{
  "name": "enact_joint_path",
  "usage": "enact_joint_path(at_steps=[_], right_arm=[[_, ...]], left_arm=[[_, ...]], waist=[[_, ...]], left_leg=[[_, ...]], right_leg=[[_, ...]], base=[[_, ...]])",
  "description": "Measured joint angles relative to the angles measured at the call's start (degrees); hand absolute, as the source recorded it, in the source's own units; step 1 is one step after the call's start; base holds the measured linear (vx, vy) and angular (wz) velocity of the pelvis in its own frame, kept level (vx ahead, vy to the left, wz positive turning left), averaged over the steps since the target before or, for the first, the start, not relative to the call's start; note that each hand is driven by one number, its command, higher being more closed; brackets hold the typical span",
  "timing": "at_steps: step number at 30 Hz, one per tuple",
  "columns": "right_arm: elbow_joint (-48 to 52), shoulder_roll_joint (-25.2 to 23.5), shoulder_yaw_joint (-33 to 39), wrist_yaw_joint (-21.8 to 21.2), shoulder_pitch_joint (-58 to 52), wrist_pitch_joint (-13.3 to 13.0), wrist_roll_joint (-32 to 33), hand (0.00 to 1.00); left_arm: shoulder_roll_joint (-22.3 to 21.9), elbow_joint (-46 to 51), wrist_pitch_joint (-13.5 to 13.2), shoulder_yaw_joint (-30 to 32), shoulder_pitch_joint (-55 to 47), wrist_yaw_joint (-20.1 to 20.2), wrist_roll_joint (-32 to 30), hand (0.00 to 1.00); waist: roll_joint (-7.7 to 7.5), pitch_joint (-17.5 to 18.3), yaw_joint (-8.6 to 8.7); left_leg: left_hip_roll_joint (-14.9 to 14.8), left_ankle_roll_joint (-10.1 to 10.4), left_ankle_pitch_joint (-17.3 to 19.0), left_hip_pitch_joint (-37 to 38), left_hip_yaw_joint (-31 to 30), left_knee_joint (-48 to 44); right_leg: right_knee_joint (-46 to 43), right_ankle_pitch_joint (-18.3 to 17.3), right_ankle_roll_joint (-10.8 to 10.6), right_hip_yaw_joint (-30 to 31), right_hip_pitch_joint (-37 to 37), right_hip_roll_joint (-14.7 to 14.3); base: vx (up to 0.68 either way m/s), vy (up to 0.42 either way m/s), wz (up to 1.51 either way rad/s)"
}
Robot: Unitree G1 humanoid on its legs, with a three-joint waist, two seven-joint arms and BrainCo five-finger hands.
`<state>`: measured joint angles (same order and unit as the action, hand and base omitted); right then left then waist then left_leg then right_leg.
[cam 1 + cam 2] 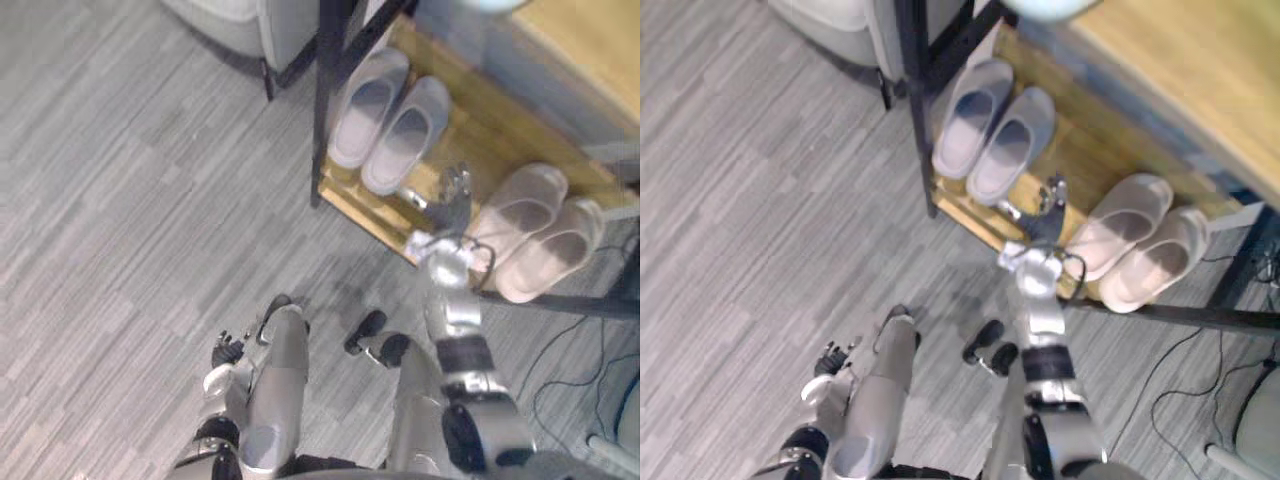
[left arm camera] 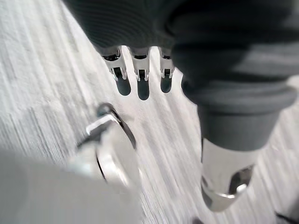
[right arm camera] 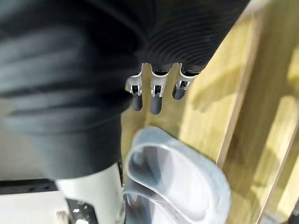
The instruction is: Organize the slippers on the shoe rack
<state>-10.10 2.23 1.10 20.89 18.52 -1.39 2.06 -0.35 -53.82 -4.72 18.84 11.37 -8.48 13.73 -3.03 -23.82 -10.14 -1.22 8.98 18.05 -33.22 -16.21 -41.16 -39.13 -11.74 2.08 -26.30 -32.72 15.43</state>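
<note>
- Pair of grey slippers (image 1: 406,135) side by side and touching, on the left part of the shoe rack's wooden shelf (image 1: 482,128), just inside the black upright post (image 1: 321,100).
- Pair of beige slippers (image 1: 522,213) on the right part of the same shelf, also side by side and touching, lying at a slant with their near ends close to the front edge.
- A bare strip of shelf between the two pairs, which lie well apart from each other.
- Right robot hand (image 1: 1045,218) over that strip at the front of the shelf, between the grey pair and the beige pair, closer to the grey one.
- Right robot hand holding nothing: fingers (image 3: 156,99) straight and loose above the wood in the right wrist view, with a grey slipper (image 3: 180,182) just beside them, not touched.
- Left robot hand (image 1: 228,352) low at the robot's left side, well apart from the rack, over the grey striped floor (image 1: 120,200).
- Left robot hand empty too: fingers (image 2: 142,86) relaxed and spread from the thumb (image 2: 225,185), nothing between them but floor.
- Above the shelf, a light wooden board (image 1: 1200,60) on the same black frame.
- Beyond the post, part of a grey upholstered seat (image 1: 245,25) on dark legs.
</note>
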Motion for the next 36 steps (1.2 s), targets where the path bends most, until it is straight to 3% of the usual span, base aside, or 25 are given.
enact_joint_path(at_steps=[5, 8, 10, 15, 22, 26, 31, 34, 36], right_arm=[[2.58, -0.55, -2.49, -4.01, -14.58, 0.22, -7.95, 0.00], [2.11, -0.07, -3.56, -6.37, -21.06, 0.32, -11.43, 0.00], [-4.09, 0.19, -3.38, -7.72, -22.31, 0.25, -13.83, 0.00], [-16.56, 0.85, -0.86, -9.24, -23.04, 0.53, -16.28, 0.00], [-32.93, 2.42, 3.29, -9.43, -21.98, 0.72, -17.08, 0.00], [-36.13, 2.39, 3.86, -9.23, -21.73, 0.61, -16.49, 0.00], [-41.25, 2.29, 7.28, -8.94, -21.95, 0.71, -15.26, 0.00], [-43.57, 2.49, 7.89, -8.92, -22.04, 0.71, -13.33, 0.00], [-43.81, 2.62, 8.10, -8.83, -22.06, 0.62, -13.10, 0.00]], left_arm=[[0.87, 0.16, 0.03, -6.62, -3.89, 1.18, -3.59, 0.00], [0.98, -0.11, 0.06, -11.84, -5.72, 1.96, -5.39, 0.00], [2.05, -0.65, 0.19, -16.02, -6.87, 2.62, -6.75, 0.00], [4.43, -0.66, 0.20, -21.75, -7.13, 3.10, -10.02, 0.00], [6.56, 1.79, 0.08, -29.03, -7.77, 2.51, -16.01, 0.00], [6.98, 1.55, 0.07, -31.60, -7.19, 2.07, -17.13, 0.00], [8.05, 11.02, -0.03, -40.96, -6.50, 2.33, -18.18, 0.00], [9.00, 23.35, -0.34, -47.22, -6.86, 3.90, -17.98, 0.00], [9.66, 34.00, -2.40, -51.27, -7.37, 5.85, -15.30, 0.00]], waist=[[-0.27, 6.52, 1.29], [-0.39, 9.31, 3.00], [-0.35, 10.73, 4.61], [0.78, 12.60, 6.79], [2.37, 14.49, 7.03], [2.57, 14.63, 7.68], [2.47, 15.08, 8.20], [3.14, 15.54, 8.46], [3.84, 16.00, 9.01]], left_leg=[[-2.03, -0.60, -2.33, 8.70, 3.04, 9.69], [-2.60, -0.90, -4.35, 13.64, 4.19, 16.17], [-3.52, -0.86, -6.14, 18.09, 5.84, 21.36], [-4.76, -1.32, -9.41, 24.52, 8.50, 29.89], [-3.88, -2.36, -10.48, 28.61, 11.43, 33.35], [-3.21, -2.58, -10.59, 30.29, 12.43, 34.17], [-3.05, -3.02, -10.43, 31.22, 12.25, 35.21], [-2.95, -2.76, -10.43, 31.44, 11.51, 36.13], [-2.94, -2.80, -10.46, 31.55, 10.82, 36.50]], right_leg=[[8.54, 2.90, -0.56, 1.36, 6.40, -2.61], [13.15, 4.37, -1.04, 1.85, 9.88, -3.65], [18.41, 6.83, -1.23, 2.92, 13.06, -5.59], [29.89, 12.60, -1.89, 4.47, 19.46, -8.73], [42.73, 19.63, -3.23, 7.45, 26.09, -10.21], [44.27, 20.79, -3.49, 8.97, 27.25, -10.19], [44.67, 20.57, -3.81, 9.00, 28.01, -10.03], [44.68, 20.28, -4.03, 8.43, 28.43, -9.93], [44.68, 19.99, -4.25, 8.08, 28.60, -9.97]], base=[[0.15, 0.031, -0.23], [0.12, 0.015, -0.16], [0.12, 0.007, -0.36], [0.08, 0.016, -0.25], [0.00, 0.042, -0.15], [-0.03, 0.040, -0.26], [-0.02, 0.006, 0.01], [-0.01, -0.001, 0.12], [0.04, -0.002, 0.11]])
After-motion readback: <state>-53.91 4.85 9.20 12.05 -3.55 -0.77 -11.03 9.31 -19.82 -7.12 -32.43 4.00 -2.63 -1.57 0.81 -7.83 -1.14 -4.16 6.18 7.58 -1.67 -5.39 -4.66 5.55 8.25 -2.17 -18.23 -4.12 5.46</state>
